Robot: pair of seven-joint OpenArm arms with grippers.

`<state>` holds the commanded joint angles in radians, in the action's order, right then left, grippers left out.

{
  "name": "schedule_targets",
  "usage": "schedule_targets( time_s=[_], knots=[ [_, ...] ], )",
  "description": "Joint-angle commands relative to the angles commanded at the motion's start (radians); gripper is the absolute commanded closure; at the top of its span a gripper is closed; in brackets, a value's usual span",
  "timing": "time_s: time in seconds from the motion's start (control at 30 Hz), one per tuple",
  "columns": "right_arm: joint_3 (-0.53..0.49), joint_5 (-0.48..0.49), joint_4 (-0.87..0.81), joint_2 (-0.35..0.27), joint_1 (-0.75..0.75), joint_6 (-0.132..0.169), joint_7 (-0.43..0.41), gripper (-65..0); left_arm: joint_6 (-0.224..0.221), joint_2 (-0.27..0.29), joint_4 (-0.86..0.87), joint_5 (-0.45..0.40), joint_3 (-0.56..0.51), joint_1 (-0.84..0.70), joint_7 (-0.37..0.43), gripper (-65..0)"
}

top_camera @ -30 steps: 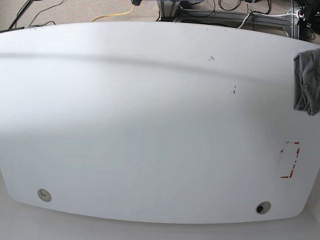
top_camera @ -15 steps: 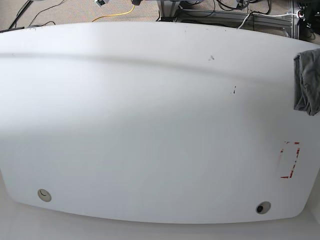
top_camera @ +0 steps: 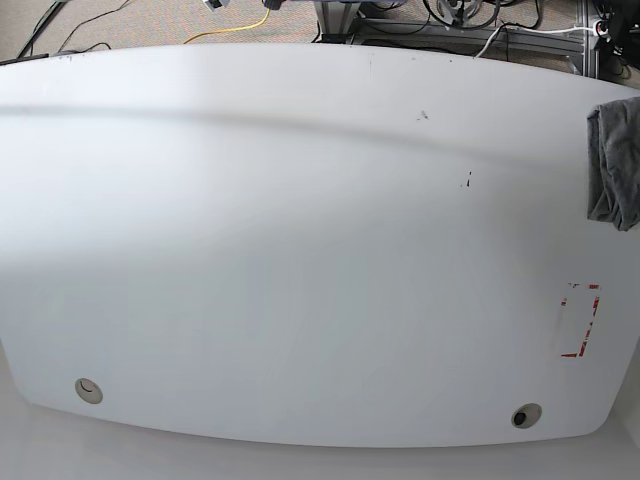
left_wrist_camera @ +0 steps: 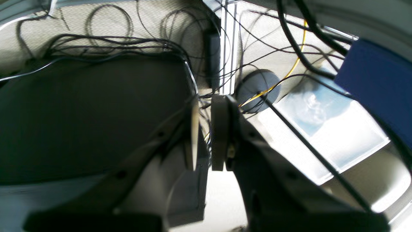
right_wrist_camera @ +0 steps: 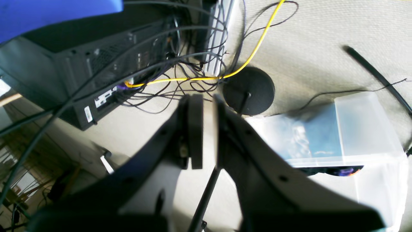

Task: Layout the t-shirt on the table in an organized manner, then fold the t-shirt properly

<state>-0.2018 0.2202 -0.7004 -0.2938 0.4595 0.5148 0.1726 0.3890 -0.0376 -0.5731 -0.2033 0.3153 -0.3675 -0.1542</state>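
The t-shirt [top_camera: 612, 165] lies bunched as a dark grey heap at the far right edge of the white table [top_camera: 300, 250], partly cut off by the frame. My left gripper [left_wrist_camera: 206, 135] is off the table, above the carpeted floor and its cables; its jaws stand nearly together with a thin gap and hold nothing. My right gripper [right_wrist_camera: 208, 132] is also over the floor, jaws nearly together and empty. In the base view only tiny bits of the arms show at the top edge. The t-shirt does not show in either wrist view.
A red-tape rectangle [top_camera: 580, 320] marks the table's right front, with grommet holes at front left [top_camera: 89, 390] and front right [top_camera: 525, 415]. On the floor are a computer tower [right_wrist_camera: 80, 64], a clear plastic box [right_wrist_camera: 338, 129], a round black base [right_wrist_camera: 249, 90] and a yellow cable [right_wrist_camera: 257, 42].
Small parts of the arms have come into the base view at the top edge and shifted a little. The t-shirt and table have not moved.
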Motion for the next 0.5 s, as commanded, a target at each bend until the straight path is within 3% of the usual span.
schedule_targets(
  time_s=[0.1, 0.17, 0.27, 0.33, 0.43, 0.5],
  knots=[
    [0.002, -0.003, 0.046, 0.018, -0.032, -0.018, -0.005, -4.8, -0.081, -0.014, 0.094, 0.0, 0.0, 0.058, 0.028, -6.1],
    [0.0, -0.003, 0.064, 0.025, -0.048, -0.02, -0.005, -4.8, -0.104, -0.029, 0.138, 0.0, 0.0, 0.077, 0.049, -6.3],
    [0.0, -0.003, 0.098, 0.032, -0.072, -0.037, -0.005, -4.8, -0.107, -0.038, 0.218, 0.0, -0.002, 0.115, 0.08, -6.3],
    [-0.002, -0.003, 0.137, 0.034, -0.098, -0.074, -0.005, -4.9, -0.109, -0.038, 0.265, 0.0, -0.002, 0.143, 0.087, -6.3],
    [-0.003, -0.003, 0.167, 0.055, -0.121, -0.103, -0.006, -4.9, -0.11, -0.04, 0.293, -0.002, -0.002, 0.17, 0.087, -6.3],
    [-0.003, -0.003, 0.175, 0.06, -0.132, -0.11, -0.006, -4.9, -0.112, -0.038, 0.295, -0.002, -0.002, 0.178, 0.084, -6.3]
  ],
)
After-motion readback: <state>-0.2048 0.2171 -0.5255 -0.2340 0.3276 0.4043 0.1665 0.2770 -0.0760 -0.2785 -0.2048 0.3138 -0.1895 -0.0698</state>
